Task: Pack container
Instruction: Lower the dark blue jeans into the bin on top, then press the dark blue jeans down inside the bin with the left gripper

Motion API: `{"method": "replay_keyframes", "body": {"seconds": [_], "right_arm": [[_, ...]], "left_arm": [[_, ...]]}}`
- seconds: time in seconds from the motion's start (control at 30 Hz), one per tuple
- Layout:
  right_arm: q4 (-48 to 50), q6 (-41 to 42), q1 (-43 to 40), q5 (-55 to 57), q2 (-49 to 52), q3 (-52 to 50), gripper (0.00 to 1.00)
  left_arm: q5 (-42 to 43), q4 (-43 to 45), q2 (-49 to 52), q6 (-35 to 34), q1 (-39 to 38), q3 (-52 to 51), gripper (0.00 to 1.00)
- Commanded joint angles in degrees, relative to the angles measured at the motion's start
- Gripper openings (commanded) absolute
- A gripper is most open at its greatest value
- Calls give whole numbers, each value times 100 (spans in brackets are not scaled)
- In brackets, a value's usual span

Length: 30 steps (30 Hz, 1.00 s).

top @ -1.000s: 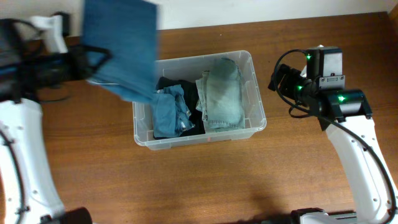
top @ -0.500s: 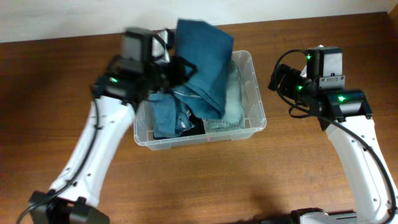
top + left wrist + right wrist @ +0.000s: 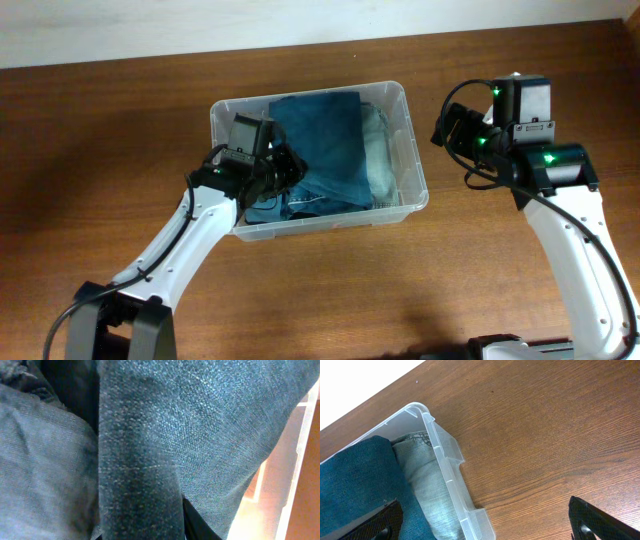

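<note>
Clear plastic container (image 3: 416, 150) at mid-table, towards the far edge, already well filled. Dark jeans (image 3: 325, 140) spread on top across the middle, pale jeans (image 3: 378, 160) wedged along the right wall, more blue denim (image 3: 300, 207) bunched at the near side. Judged mostly packed: no further garment in view outside it, so probably only letting go, drawing the arm out and perhaps pressing the pile flat left to do. Left gripper (image 3: 283, 170) down inside, at the left edge of the dark jeans and against the cloth; impossible to tell whether parted or closed, from above or from its own camera. Right gripper (image 3: 484, 510) near the right wall, over the bare table (image 3: 500, 290), spread wide and holding nothing. From overhead: whole layout, both arms, every layer. From left wrist: only denim weave filling the frame, a dark fold close up, a sliver of clear wall at the right, a black fingertip at the bottom edge. From right wrist: far right corner of the rim, pale jeans pressed against the wall, dark jeans overlapping them.
</note>
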Motion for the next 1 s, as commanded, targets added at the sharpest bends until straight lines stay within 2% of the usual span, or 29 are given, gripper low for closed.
{"method": "replay_keyframes", "body": {"seconds": [0.0, 0.07, 0.1, 0.17, 0.23, 0.33, 0.37, 0.43, 0.5, 0.57, 0.63, 0.77, 0.9, 0.97], "right_arm": [[17, -22, -44, 87, -44, 107, 98], [17, -22, -44, 85, -44, 107, 98], [17, -22, -44, 87, -44, 107, 98], [17, -22, -44, 87, -44, 107, 98], [17, -22, -42, 85, -44, 107, 99], [17, -22, -44, 85, -44, 107, 98], [17, -22, -44, 85, -44, 107, 98], [17, -22, -44, 85, -44, 107, 98], [17, -22, -44, 85, -44, 107, 98], [17, -22, -44, 87, -44, 107, 98], [17, -22, -44, 87, -44, 107, 98], [17, -22, -44, 87, -44, 107, 98], [17, -22, -44, 87, -44, 107, 99], [17, -22, -44, 87, -44, 107, 98]], "left_arm": [[273, 39, -240, 223, 11, 72, 4], [275, 35, -404, 533, 13, 251, 19], [264, 33, -496, 695, 13, 352, 24], [186, 17, -741, 1038, 13, 603, 52], [-120, 20, -1067, 1504, 13, 887, 56], [-750, 22, -1416, 2090, 7, 1137, 57], [-1021, 59, -1475, 2297, 7, 1172, 60], [-1084, 330, -1410, 2986, 7, 1172, 62], [-1082, 468, -1080, 3589, -4, 1172, 59], [-1080, 490, -713, 3840, -9, 1172, 57], [-756, 640, 59, 4441, -9, 1172, 53], [-741, 748, 1097, 4894, -9, 1172, 52], [-732, 404, 2306, 4907, -20, 1172, 51], [-750, 310, 2487, 4909, -42, 1193, 48]]}}
